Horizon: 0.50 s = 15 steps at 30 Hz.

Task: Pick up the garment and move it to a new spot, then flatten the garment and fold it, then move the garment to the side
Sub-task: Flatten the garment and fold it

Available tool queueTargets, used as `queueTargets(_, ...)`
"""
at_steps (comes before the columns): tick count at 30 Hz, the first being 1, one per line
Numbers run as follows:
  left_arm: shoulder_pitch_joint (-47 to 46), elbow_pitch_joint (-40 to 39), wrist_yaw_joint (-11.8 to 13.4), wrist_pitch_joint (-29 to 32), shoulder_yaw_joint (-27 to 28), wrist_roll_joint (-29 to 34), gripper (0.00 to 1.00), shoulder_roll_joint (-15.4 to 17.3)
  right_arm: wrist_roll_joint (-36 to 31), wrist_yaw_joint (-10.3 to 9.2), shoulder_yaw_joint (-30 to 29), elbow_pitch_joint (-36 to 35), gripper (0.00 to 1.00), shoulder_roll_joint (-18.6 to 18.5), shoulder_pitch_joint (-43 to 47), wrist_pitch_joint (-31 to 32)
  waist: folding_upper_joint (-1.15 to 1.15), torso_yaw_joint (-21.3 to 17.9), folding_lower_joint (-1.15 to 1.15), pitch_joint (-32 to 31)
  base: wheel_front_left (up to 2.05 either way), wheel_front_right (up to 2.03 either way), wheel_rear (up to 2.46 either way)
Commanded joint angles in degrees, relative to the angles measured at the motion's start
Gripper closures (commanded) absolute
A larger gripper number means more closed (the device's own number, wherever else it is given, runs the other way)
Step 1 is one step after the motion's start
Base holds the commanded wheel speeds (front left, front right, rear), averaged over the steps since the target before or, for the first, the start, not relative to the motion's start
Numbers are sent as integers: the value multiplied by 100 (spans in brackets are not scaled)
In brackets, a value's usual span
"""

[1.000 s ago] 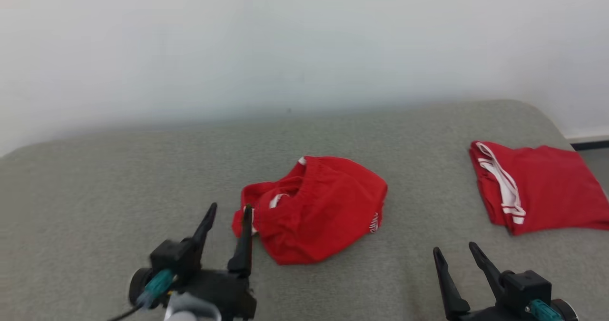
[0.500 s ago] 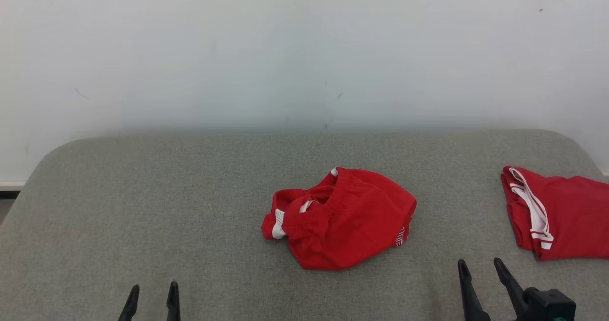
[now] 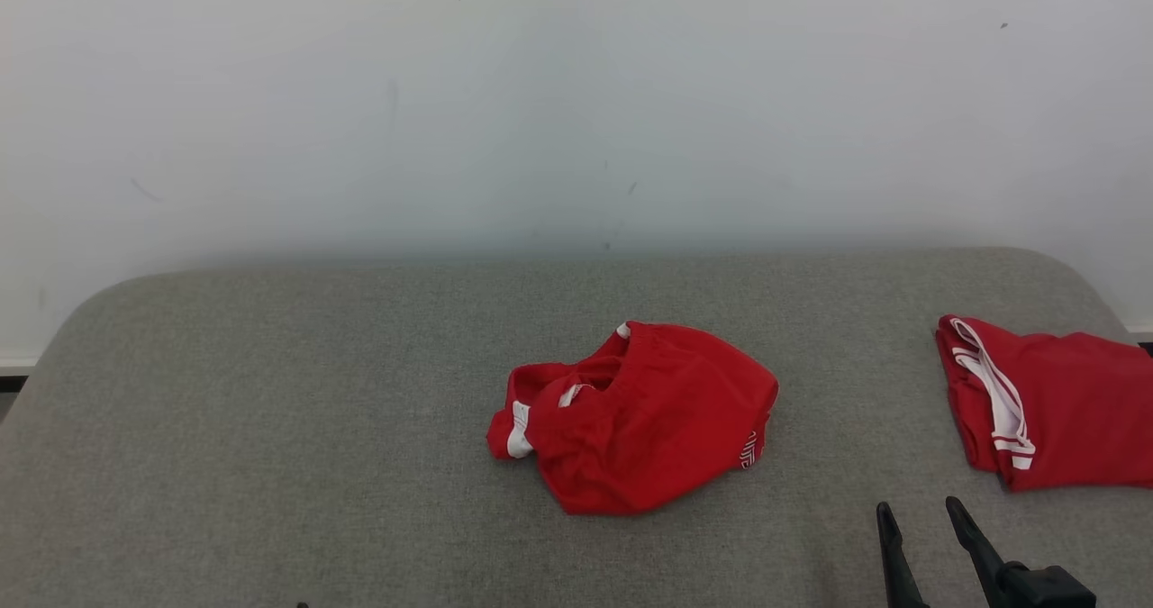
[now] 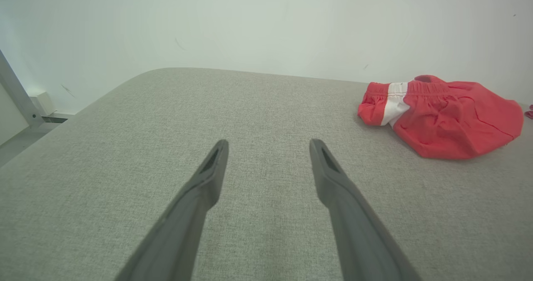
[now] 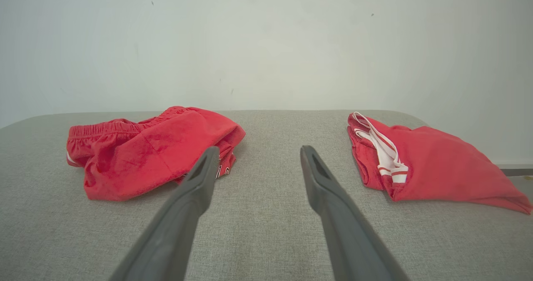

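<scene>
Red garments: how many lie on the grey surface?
2. A crumpled red garment lies near the middle of the grey surface; a folded red garment lies at its right side. No others seem hidden.

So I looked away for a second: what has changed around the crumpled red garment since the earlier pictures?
The left hand has drawn back from the left edge of the crumpled red garment toward the robot, open and empty, now over bare grey surface. The head camera shifted too. Unchanged: the garment's heap, the folded red garment at right, the right hand open and empty.
</scene>
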Motion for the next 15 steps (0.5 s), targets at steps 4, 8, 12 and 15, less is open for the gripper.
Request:
queueTargets(4, -41, -21, -14, -19, 38, 15, 0, -26, -39, -15, 22, 42, 0, -46, -51, -57, 0, -21, 1, 36, 0, 0, 0)
queueTargets(8, -56, -14, -56, -19, 42, 49, 0, -47, 35, -15, 58, 133, 0, -82, -126, -69, 0, -31, 1, 63, 0, 0, 0)
queueTargets(12, -83, 54, -94, 1, -13, 61, 0, -45, 111, -15, 92, 200, 0, -109, -159, -48, 0, -51, 1, 81, 0, 0, 0)
queueTargets(15, -177, 91, -100, 91, -62, 67, 0, -30, 138, -15, 155, 224, 0, -133, -225, -27, 0, -105, 1, 112, 0, 0, 0)
